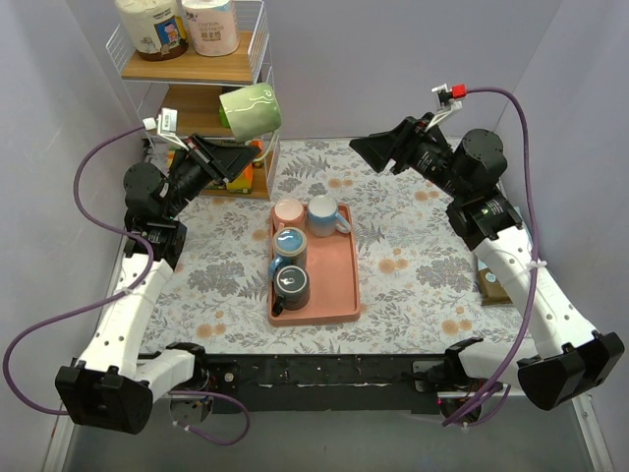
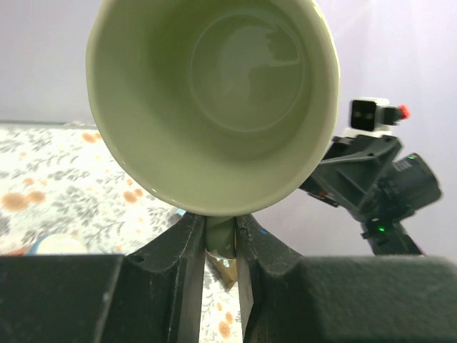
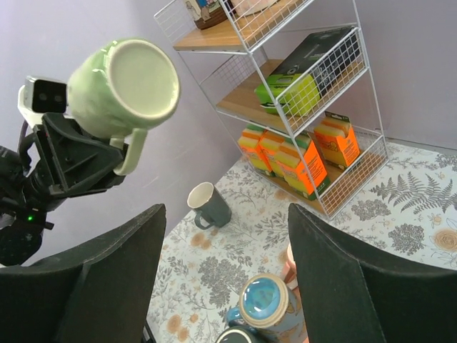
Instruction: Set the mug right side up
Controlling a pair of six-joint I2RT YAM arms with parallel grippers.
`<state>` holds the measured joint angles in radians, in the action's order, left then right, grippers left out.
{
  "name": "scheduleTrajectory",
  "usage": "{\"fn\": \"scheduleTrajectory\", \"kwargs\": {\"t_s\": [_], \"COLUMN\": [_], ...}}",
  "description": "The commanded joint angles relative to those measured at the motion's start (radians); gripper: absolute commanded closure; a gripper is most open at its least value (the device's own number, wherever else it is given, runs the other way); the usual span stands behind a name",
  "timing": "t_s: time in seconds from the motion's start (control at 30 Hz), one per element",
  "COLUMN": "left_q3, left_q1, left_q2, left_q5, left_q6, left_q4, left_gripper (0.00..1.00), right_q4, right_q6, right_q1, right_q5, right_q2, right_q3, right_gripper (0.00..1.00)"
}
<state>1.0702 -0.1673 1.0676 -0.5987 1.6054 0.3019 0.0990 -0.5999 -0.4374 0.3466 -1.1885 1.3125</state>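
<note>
A light green mug [image 1: 251,110] hangs in the air over the table's back left, in front of the wire shelf. My left gripper [image 1: 230,147] is shut on its handle [image 2: 221,234]. The mug lies roughly on its side. Its open mouth [image 2: 214,100] faces the left wrist camera. Its base [image 3: 141,77] faces the right wrist camera, with the handle underneath. My right gripper [image 1: 378,152] is open and empty, raised at the back right and pointing towards the mug. Its jaws stand wide apart in the right wrist view [image 3: 227,214].
A pink tray [image 1: 339,285] in the middle of the table holds several mugs. A dark grey mug [image 3: 207,206] stands upright on the table near the left wall. A wire shelf [image 1: 197,69] with boxes and jars stands at the back left. A small box [image 1: 488,285] lies at the right edge.
</note>
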Motion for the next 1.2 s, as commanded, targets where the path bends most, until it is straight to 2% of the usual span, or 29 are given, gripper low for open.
{"fn": "scheduleTrajectory", "kwargs": {"t_s": [0.0,0.13,0.17,0.4,0.57,0.63,0.77,0.9,1.03,1.17], "left_q3": [0.031,0.057,0.062,0.054,0.114,0.143,0.099,0.158,0.08,-0.027], "left_q1": [0.023,0.045,0.054,0.095,0.107,0.112,0.112,0.112,0.112,0.112], "left_q2": [-0.052,-0.072,-0.08,-0.109,-0.049,0.03,0.097,0.156,0.137,0.121], "left_q5": [0.088,0.179,0.21,0.316,0.376,0.376,0.395,0.503,0.585,0.75], "left_q6": [-0.105,-0.197,-0.209,-0.237,-0.305,-0.318,-0.315,-0.389,-0.384,-0.364], "left_q4": [-0.162,-0.292,-0.369,-0.579,-0.776,-0.834,-0.84,-0.906,-0.877,-0.799], "left_gripper": [1.0,1.0,1.0,1.0,1.0,1.0,1.0,1.0,1.0,1.0], "right_q4": [0.034,0.034,0.034,0.019,0.005,-0.007,-0.041,-0.012,0.004,0.005], "right_q6": [-0.009,-0.02,-0.021,-0.021,-0.021,-0.023,-0.054,-0.067,-0.078,-0.078], "right_q1": [0.011,0.02,0.023,0.037,0.045,0.048,0.077,0.078,0.083,0.085], "right_q5": [0.026,0.032,0.04,0.031,0.02,0.012,0.028,0.055,0.061,0.087], "right_q2": [-0.014,-0.019,-0.02,-0.02,-0.02,-0.023,-0.033,-0.028,-0.008,-0.019], "right_q3": [0.002,-0.002,-0.002,-0.002,-0.001,0.001,0.005,-0.05,-0.107,-0.113], "right_gripper": [0.24,0.24,0.24,0.24,0.25,0.25,0.25,0.26,0.26,0.26]}}
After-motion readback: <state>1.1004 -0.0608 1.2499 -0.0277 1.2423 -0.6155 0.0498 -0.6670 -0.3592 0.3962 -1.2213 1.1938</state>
